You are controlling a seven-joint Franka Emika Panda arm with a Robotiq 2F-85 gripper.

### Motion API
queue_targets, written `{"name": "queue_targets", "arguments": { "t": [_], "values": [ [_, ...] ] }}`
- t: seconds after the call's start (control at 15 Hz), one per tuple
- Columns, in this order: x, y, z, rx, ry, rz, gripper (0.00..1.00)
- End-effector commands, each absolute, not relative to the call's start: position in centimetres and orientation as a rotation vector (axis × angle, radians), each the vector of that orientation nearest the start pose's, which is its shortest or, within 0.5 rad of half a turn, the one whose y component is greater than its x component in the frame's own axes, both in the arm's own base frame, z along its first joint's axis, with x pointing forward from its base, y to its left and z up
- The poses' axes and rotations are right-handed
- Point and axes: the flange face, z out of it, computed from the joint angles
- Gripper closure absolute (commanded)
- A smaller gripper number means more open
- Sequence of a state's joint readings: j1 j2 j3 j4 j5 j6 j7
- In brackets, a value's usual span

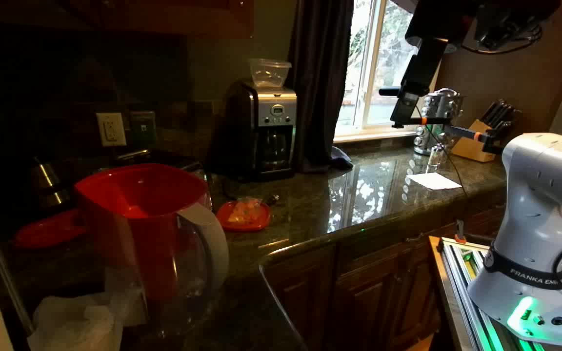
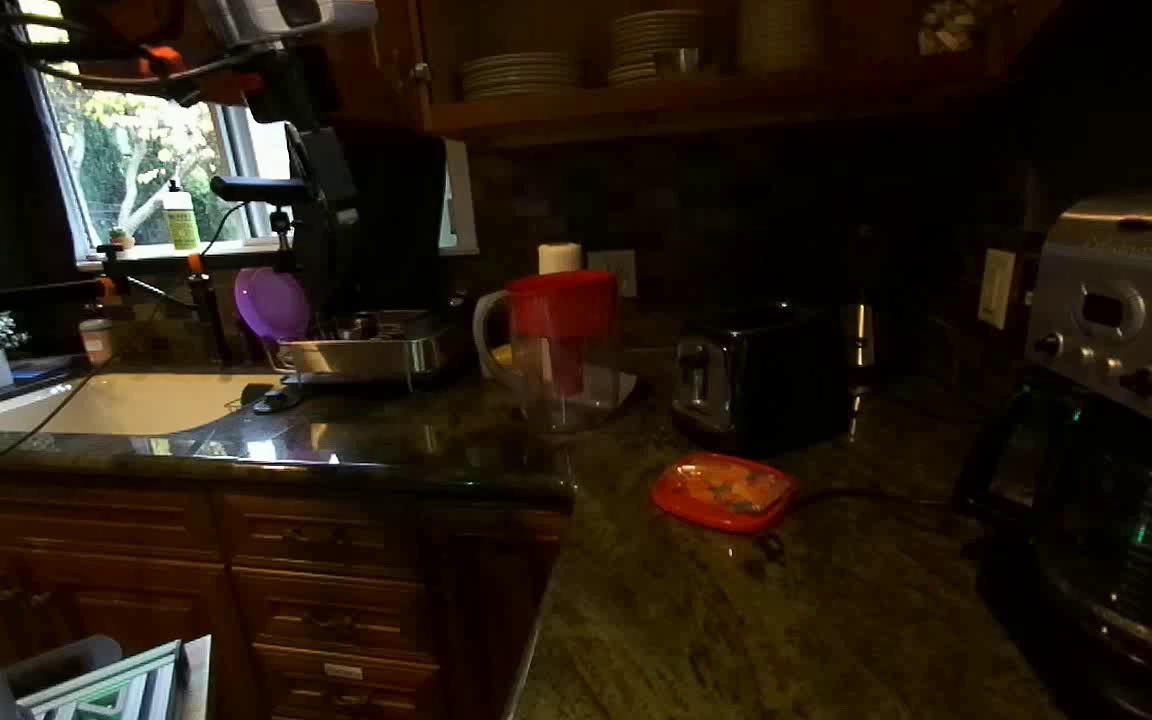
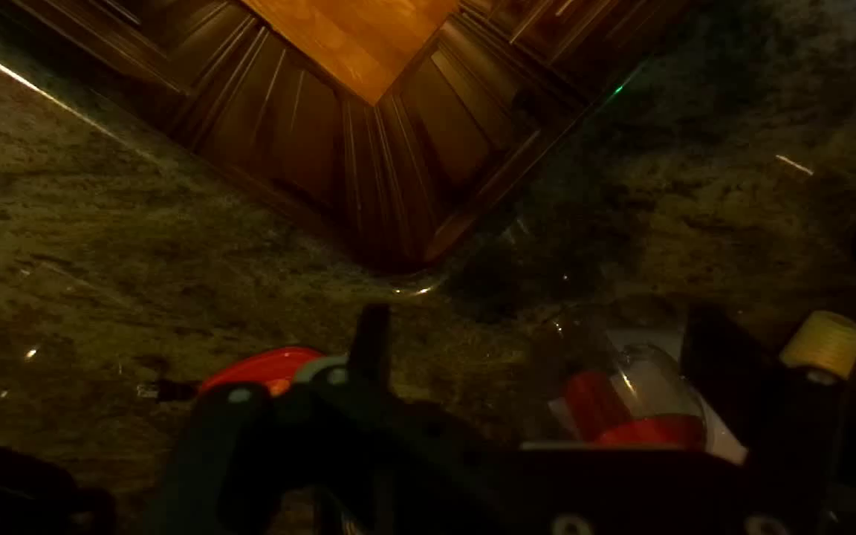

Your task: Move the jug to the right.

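The jug (image 1: 149, 234) is a tall clear pitcher with a red upper part and a pale looped handle. It stands upright on the dark counter, close to the camera in an exterior view; it also shows in an exterior view (image 2: 566, 305), handle toward the left. In the wrist view the jug (image 3: 647, 427) lies low, between the fingers but apart from them, partly hidden by the gripper body. My gripper (image 3: 536, 319) is open with its fingers wide apart and nothing between them. In both exterior views the arm's dark end hangs high above the counter, away from the jug; fingertips there are unclear.
A red dish with orange-red stuff (image 2: 726, 490) sits near the counter's inner corner. A toaster (image 2: 761, 385) stands beside the jug. A coffee maker (image 1: 273, 131), dish rack (image 2: 376, 360) and sink (image 2: 136, 405) are farther off. A flat red plate (image 1: 51, 229) lies behind the jug.
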State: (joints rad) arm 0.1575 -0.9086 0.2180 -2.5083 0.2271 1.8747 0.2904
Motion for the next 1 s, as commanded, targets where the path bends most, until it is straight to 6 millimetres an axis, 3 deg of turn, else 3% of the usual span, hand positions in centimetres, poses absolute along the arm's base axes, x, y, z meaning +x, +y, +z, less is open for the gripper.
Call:
{"name": "queue_targets", "arguments": {
  "t": [0.0,0.4,0.47,0.93],
  "values": [
    [27.4,14.5,57.7,-2.993,0.021,-0.357,0.0],
    [27.4,14.5,57.7,-2.993,0.021,-0.357,0.0],
    [28.3,13.9,57.7,-2.982,0.042,-0.365,0.0],
    [39.4,7.3,56.0,-2.849,0.237,-0.363,0.0]
  ]
}}
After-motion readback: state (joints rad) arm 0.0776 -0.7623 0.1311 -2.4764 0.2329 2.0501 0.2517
